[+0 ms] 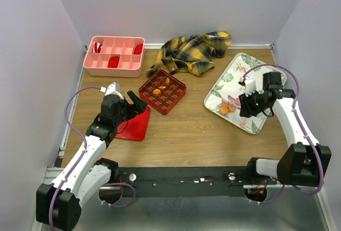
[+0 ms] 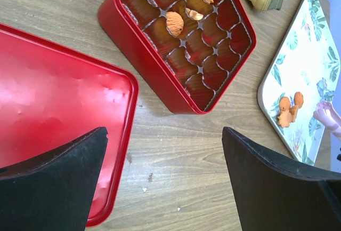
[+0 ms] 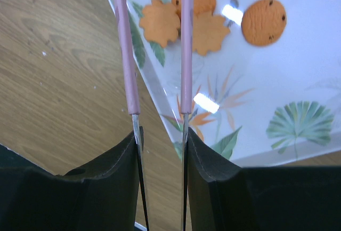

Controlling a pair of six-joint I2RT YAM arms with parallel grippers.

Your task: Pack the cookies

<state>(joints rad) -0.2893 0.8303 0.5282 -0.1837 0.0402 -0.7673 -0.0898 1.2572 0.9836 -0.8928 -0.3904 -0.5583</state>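
Seven small orange cookies [image 3: 264,22] are what I can count from here, spread over two places on the brown wood-grain table [image 1: 192,135]. At the back lie a crumpled yellow-and-black plaid cloth [image 1: 192,52] and a pink plastic compartment bin [image 1: 114,71] holding chunky dark-red pieces. On the right sits a white rectangular tray printed with tropical leaves [image 1: 242,71], and near the middle is the red square box with a gridded insert [image 2: 141,49], its flat red lid [image 2: 53,108] lying just beside it on the left. My left gripper [image 2: 164,130] hangs above the gap between lid and box, its black jaws spread wide and holding nothing. My right gripper [image 3: 162,135] is pressed onto a pair of pink-tipped metal tongs [image 3: 186,55], whose two arms stay a little apart and reach out over the tray's near corner. Four cookies lie on the tray there: two pale flower-shaped ones overlapping, a darker round one partly behind a tong arm, and a round one with dark specks set apart. I cannot tell whether the tongs touch any of them. Three more sit in separate cells at the box's far corner [image 2: 175,24], one round and ridged, the others tilted.
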